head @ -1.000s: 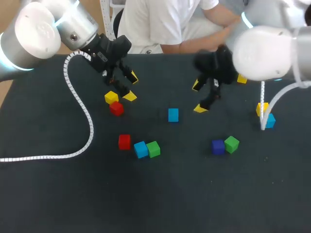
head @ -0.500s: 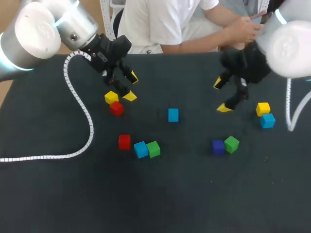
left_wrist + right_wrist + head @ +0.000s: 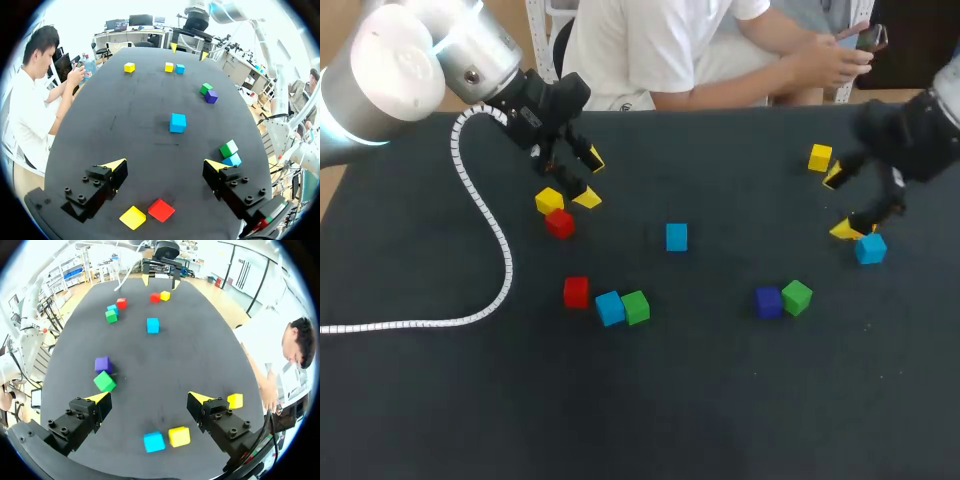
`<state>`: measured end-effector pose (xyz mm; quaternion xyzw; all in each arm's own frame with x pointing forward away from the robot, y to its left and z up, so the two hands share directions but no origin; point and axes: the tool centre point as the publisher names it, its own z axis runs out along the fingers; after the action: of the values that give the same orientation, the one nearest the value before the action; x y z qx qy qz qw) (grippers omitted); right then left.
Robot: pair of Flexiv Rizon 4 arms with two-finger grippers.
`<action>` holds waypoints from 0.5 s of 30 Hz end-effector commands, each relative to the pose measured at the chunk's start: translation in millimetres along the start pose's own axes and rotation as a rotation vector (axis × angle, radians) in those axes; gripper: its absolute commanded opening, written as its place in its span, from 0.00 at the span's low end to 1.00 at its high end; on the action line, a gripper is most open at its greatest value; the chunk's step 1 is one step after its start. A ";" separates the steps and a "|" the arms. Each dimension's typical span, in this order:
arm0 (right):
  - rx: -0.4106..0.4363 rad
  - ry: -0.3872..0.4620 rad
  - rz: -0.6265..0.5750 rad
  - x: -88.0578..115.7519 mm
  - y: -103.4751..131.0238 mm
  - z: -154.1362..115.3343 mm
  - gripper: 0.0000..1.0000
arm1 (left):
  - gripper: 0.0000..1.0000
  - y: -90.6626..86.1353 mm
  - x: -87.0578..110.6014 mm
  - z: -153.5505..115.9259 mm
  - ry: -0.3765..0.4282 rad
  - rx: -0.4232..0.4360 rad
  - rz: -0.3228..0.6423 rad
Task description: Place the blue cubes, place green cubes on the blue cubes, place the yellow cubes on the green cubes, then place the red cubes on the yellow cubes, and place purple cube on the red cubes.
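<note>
My left gripper (image 3: 590, 178) hangs open at the back left, just beyond a yellow cube (image 3: 549, 200) and a red cube (image 3: 559, 224); in its wrist view (image 3: 165, 165) these two lie under it, the yellow cube (image 3: 133, 217) beside the red cube (image 3: 161, 210). A lone blue cube (image 3: 676, 237) sits mid-table. Red (image 3: 576, 292), blue (image 3: 610, 308) and green (image 3: 636, 307) cubes line up in front. A purple cube (image 3: 769, 302) touches a green cube (image 3: 797, 297). My right gripper (image 3: 840, 203) is open at the far right above a blue cube (image 3: 154, 441) and a yellow cube (image 3: 179, 436).
Another yellow cube (image 3: 820, 157) lies at the back right, beside my right gripper. A white coiled cable (image 3: 480, 210) trails from the left arm across the table's left side. The dark table (image 3: 720, 400) stretches toward its front edge.
My right arm has swung from mid-table to the far right, uncovering the back yellow cube and covering the one by the blue cube. The left arm has kept still.
</note>
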<state>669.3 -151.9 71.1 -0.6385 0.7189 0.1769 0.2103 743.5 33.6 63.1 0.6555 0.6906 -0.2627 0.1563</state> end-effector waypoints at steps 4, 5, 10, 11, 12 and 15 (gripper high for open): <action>0.012 0.038 -0.008 15.4 22.1 -13.9 1.00 | 1.00 3.1 -0.3 -0.2 0.002 0.007 0.002; 0.007 0.040 -0.010 18.0 24.7 -15.9 1.00 | 1.00 3.1 -0.3 -0.2 0.002 0.007 0.002; -0.004 0.064 -0.015 29.4 37.0 -24.3 1.00 | 1.00 3.1 -0.3 -0.2 0.002 0.007 0.002; -0.010 0.068 -0.020 30.9 39.3 -25.4 1.00 | 1.00 3.1 -0.3 -0.2 0.002 0.007 0.002; -0.010 0.073 -0.021 33.1 41.3 -26.5 1.00 | 1.00 3.1 -0.3 -0.2 0.002 0.007 0.002; -0.002 0.085 -0.032 38.8 46.8 -31.2 1.00 | 1.00 3.1 -0.3 -0.2 0.002 0.007 0.002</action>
<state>627.8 -190.6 72.4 -0.6590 0.7154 0.1545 0.1735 743.5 33.7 63.1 0.6555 0.6906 -0.2627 0.1563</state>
